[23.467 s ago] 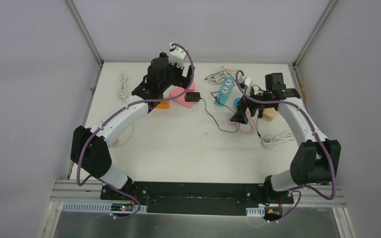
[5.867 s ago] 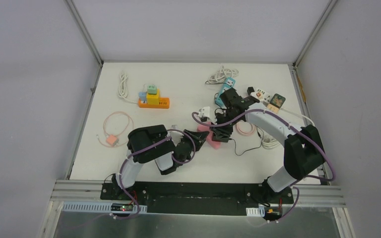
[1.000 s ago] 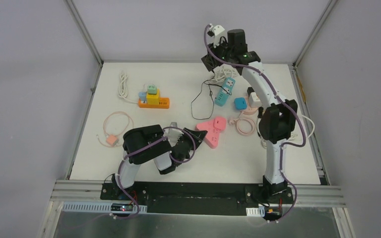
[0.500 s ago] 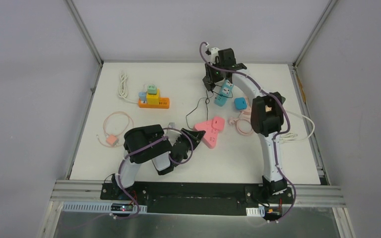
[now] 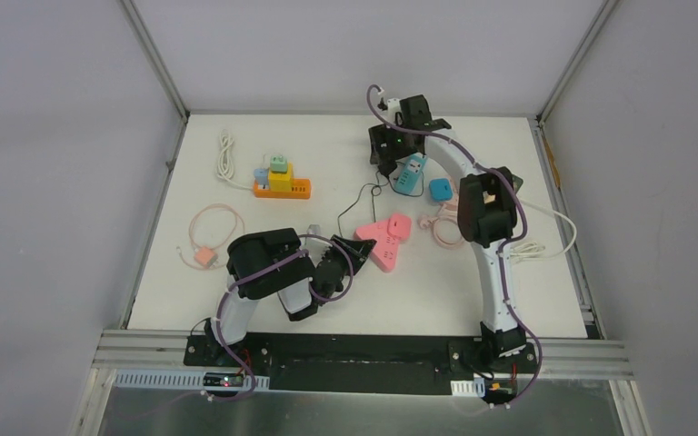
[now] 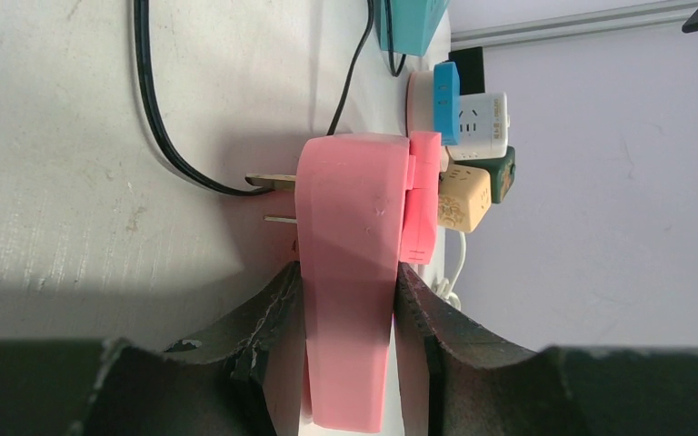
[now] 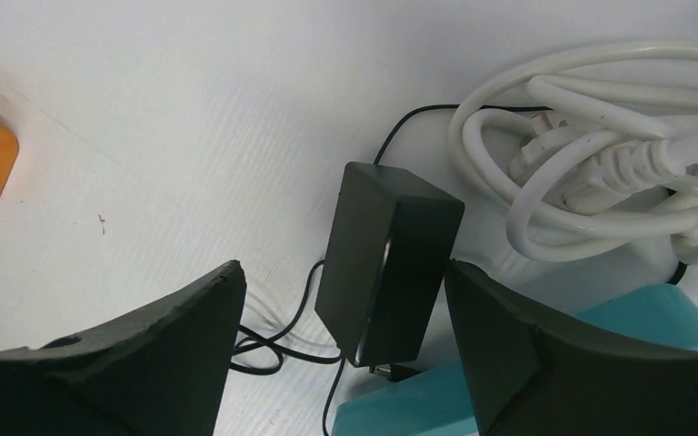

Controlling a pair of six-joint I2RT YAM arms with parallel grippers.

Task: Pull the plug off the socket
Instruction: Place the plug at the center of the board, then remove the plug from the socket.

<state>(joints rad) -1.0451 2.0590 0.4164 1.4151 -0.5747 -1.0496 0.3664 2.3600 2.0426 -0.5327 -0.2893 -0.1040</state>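
left pincer (image 6: 345, 283): clamped on pink socket (image 6: 350, 209) | right pincer (image 7: 344, 277): spread wide, black plug (image 7: 386, 259) lying between

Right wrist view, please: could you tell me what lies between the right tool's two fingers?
The black adapter lies on the table between the open fingers, as the right wrist view shows.
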